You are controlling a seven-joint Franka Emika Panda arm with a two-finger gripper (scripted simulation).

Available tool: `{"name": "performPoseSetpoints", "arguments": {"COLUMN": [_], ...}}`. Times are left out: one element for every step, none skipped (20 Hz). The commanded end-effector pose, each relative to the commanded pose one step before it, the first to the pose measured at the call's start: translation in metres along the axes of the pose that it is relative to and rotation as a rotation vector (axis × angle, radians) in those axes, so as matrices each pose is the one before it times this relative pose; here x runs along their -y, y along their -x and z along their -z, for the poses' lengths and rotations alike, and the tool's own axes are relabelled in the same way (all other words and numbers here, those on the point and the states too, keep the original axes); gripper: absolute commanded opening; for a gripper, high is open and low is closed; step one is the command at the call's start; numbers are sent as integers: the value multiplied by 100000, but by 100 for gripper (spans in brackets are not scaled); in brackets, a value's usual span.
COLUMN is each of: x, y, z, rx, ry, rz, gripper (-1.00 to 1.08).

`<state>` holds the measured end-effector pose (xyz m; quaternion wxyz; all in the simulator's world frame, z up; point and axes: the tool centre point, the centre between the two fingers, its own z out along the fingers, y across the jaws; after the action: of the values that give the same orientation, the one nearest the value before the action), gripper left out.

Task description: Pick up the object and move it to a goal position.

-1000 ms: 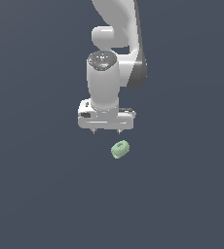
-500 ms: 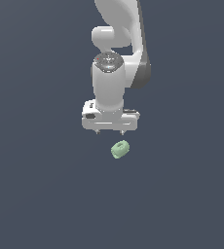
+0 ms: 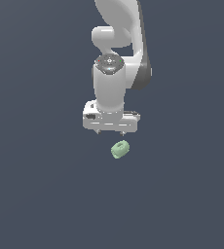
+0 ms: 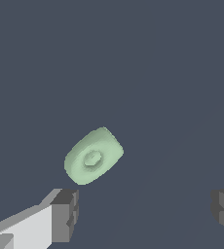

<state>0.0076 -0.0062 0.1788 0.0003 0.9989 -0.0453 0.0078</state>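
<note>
The object (image 4: 93, 156), a small mint-green rounded block with a dimpled face, lies on the dark bench (image 3: 41, 194), just off the pincer (image 3: 110, 131) and not between its fingers (image 4: 64, 215). It appears rigid and light; grip across the flatter sides. The pincer stands wide open, holding nothing.

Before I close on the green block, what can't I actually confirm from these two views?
- Goal position: no marker appears in either view.
- Tool: open, but the wrist view's edge cuts off both fingers; in the exterior view its body hides all but small nubs.
- Height above the green block: uniform background, no shadows, so clearance is unreadable.
- Block's underside: faces away in both views.
</note>
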Motion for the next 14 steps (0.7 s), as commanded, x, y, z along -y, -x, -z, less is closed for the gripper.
{"name": "performPoseSetpoints", "arguments": {"x": [178,83,91,98,105,112,118,125,131,137,140,139,137,136], "y": [-11,-5,-4,-3,-1,2,4,8,12,16,21,25,29,33], "z": [-248,-119,-129,-139,-149,-160,-170,-181,-191,-202,-208,-208,-208,-208], "rx": [98,40,44,48,51,54,58,61,63,66,66,64,62,60], "ry": [-80,-37,-37,-37,-37,-37,-35,-33,-30,-26,-22,-16,-11,-5], "rz": [-2900,-1447,-1569,-1692,-1821,-1950,-2077,-2206,-2337,-2466,-2545,-2546,-2547,-2546], "gripper": [100,100,100,100,100,100,100,100,100,100,100,100,100,100]}}
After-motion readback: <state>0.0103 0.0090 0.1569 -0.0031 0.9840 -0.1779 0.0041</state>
